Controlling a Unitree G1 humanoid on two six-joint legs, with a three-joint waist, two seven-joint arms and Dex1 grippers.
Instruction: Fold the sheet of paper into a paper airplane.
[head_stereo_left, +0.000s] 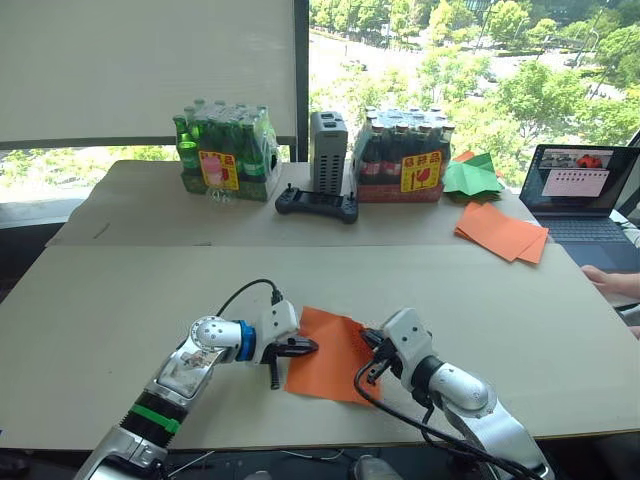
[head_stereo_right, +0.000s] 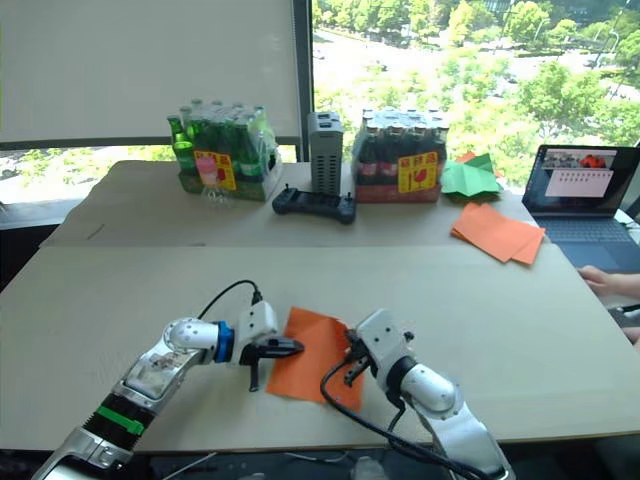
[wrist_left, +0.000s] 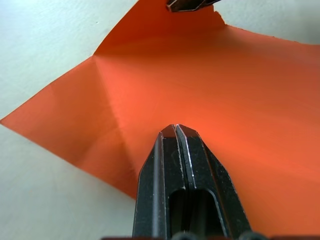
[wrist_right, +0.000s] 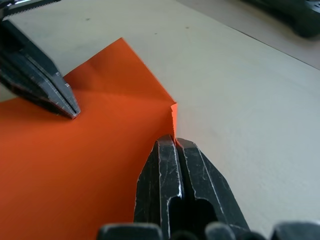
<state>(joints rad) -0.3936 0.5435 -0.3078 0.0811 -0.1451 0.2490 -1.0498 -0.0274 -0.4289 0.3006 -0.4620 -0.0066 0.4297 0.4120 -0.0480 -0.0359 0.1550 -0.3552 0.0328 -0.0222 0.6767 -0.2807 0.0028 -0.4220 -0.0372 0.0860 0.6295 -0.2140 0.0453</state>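
Paper first: the sheet of paper (head_stereo_left: 328, 354), a single orange sheet with crease lines, lies flat on the near part of the pale surface (head_stereo_left: 120, 300), between my two arms. My left gripper (head_stereo_left: 296, 348) sits at the sheet's left edge with its black fingers (wrist_left: 176, 150) pressed together, tips resting over the orange; from the left wrist view I see them clenched with no paper between them. My right gripper (head_stereo_left: 372, 350) is at the sheet's right edge, and in the right wrist view its fingers (wrist_right: 172, 160) are closed tight right where a small upturned bit of the paper's edge meets them, so it looks pinched on that edge of the sheet. The sheet's far left corner shows a fold line running diagonally. Far back on the surface, a shrink-wrapped pack of green bottles (head_stereo_left: 225, 150) stands at the left, a grey box-shaped device (head_stereo_left: 328, 150) in the middle with a black handheld controller (head_stereo_left: 316, 205) lying just in front of it, and a pack of dark bottles (head_stereo_left: 402, 158) to its right. Further right lie green paper shapes (head_stereo_left: 470, 177) and, nearer, a pile of orange sheets (head_stereo_left: 502, 231). An open laptop (head_stereo_left: 580, 195) sits at the far right, and a person's hand (head_stereo_left: 612, 283) rests on the surface's right edge.
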